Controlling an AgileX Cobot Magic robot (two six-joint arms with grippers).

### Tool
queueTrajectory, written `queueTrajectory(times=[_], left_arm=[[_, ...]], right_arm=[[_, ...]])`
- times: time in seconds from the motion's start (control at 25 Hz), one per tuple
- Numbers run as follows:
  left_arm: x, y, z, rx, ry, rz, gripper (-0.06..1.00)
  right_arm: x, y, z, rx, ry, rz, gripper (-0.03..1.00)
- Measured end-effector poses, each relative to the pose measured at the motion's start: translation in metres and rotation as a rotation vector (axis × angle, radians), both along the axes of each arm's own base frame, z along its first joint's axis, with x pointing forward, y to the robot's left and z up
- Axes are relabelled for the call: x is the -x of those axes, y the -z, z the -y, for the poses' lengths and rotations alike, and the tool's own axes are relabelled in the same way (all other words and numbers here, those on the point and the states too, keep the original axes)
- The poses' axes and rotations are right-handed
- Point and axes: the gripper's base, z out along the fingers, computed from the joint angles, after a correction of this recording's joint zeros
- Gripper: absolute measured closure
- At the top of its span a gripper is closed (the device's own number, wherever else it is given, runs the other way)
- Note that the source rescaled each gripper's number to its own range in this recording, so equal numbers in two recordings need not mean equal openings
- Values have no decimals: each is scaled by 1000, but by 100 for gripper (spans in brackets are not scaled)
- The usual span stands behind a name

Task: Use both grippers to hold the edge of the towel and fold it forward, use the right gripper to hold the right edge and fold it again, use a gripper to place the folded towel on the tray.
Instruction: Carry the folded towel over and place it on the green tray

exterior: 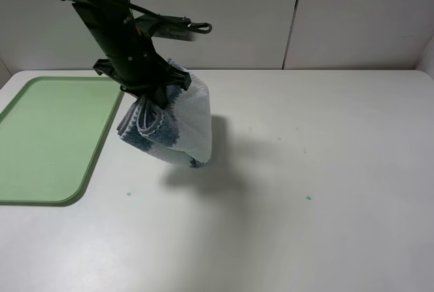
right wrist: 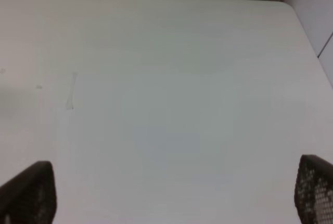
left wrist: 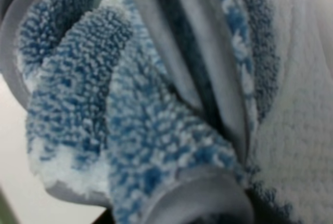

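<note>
The left pincer (exterior: 152, 92) is gripping the towel (exterior: 178, 126) by its upper part, its jaws closed on the bunched cloth, and the towel is hanging in the air from it as a folded bundle, clear of the white tabletop (exterior: 305, 190). In the exterior high view the bundle is sitting just to the right of the tray (exterior: 41, 136), not over it, and is casting a soft shadow on the tabletop below and to its right. The tray is lying flat at the left edge of that view, with nothing resting on its green surface. Pale-blue and dark-blue stripes and looping grey hems are showing at the lower left of the hanging bundle, while its right side is looking mostly pale. The left wrist view is filled by the towel (left wrist: 156, 109) at very close range, its fluffy blue and white pile and grey hem folds blurred. The right pincer (right wrist: 171, 193) is standing wide open over bare tabletop (right wrist: 171, 78), holding nothing, with only its two dark fingertips (right wrist: 31, 190) showing at the corners of the right wrist view.
</note>
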Motion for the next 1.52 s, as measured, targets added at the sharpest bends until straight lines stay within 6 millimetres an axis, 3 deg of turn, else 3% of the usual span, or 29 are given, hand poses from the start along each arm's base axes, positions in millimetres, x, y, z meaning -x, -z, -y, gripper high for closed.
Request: queueTrajectory(times=[0.64, 1.0, 1.52], left_arm=[[-16, 5, -104, -38, -159, -9, 75], [-31, 3, -161, -40, -254, 80, 75], [-42, 29, -217, -53, -374, 98, 75]], right_arm=[[0, 0, 0, 0, 0, 0, -3], [0, 0, 0, 0, 0, 0, -3], [0, 0, 0, 0, 0, 0, -3]])
